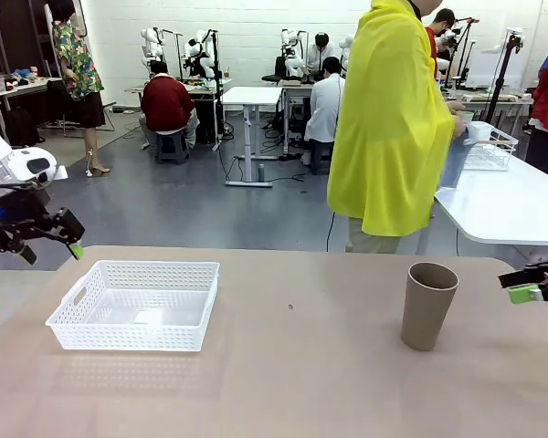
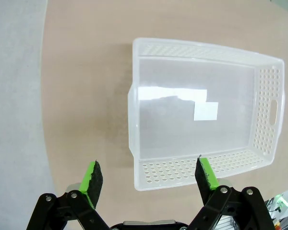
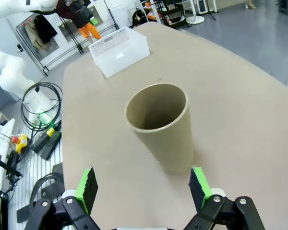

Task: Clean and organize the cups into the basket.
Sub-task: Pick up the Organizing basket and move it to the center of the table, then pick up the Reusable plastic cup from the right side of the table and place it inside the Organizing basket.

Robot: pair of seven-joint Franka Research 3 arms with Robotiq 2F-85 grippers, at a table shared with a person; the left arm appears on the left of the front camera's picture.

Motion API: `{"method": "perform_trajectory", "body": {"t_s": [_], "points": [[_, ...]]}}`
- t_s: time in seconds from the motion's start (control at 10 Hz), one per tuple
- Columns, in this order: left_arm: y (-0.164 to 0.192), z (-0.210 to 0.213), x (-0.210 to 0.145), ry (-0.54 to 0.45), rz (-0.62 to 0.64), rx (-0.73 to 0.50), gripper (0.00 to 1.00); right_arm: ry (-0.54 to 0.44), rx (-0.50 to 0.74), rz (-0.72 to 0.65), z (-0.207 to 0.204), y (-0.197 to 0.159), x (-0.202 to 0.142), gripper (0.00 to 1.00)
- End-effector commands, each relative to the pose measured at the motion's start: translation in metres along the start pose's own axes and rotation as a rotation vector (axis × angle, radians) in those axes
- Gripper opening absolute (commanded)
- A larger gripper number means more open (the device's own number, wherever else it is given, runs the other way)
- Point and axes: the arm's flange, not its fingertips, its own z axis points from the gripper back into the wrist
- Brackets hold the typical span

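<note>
- White plastic basket (image 1: 134,306) with fine mesh sides stands on the tan table (image 1: 292,383); a small white patch shows on its bottom.
- One tan-brown cup (image 1: 428,306) stands upright, mouth up, well apart from the basket, to the basket's right in the front view.
- Left gripper (image 2: 149,173) hovers in the air near the basket, on its left side; its jaws are spread wide and grasp nothing.
- Right gripper (image 3: 143,186) is past the cup, on the side away from the basket; its jaws are spread wide, near the cup but apart from it.
- A person in a yellow garment (image 1: 393,119) stands behind the table, to the right of the basket.
</note>
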Motion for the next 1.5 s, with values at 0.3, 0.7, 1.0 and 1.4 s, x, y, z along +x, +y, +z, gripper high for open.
{"method": "perform_trajectory", "body": {"t_s": [0.3,0.7,1.0,1.4], "points": [[-0.006,-0.008,-0.002,-0.012,-0.013,0.006,1.00,0.019,-0.139,-0.141,-0.001,-0.023,0.009,1.00],[-0.006,-0.008,-0.002,-0.012,-0.013,0.006,1.00,-0.017,-0.027,-0.030,-0.001,-0.020,0.010,1.00],[-0.012,-0.036,0.000,0.096,-0.055,0.101,1.00,-0.013,-0.088,0.107,-0.019,-0.027,-0.004,1.00],[-0.015,-0.070,0.013,0.131,0.009,0.159,1.00,-0.012,-0.072,0.193,-0.036,-0.049,-0.022,1.00]]}}
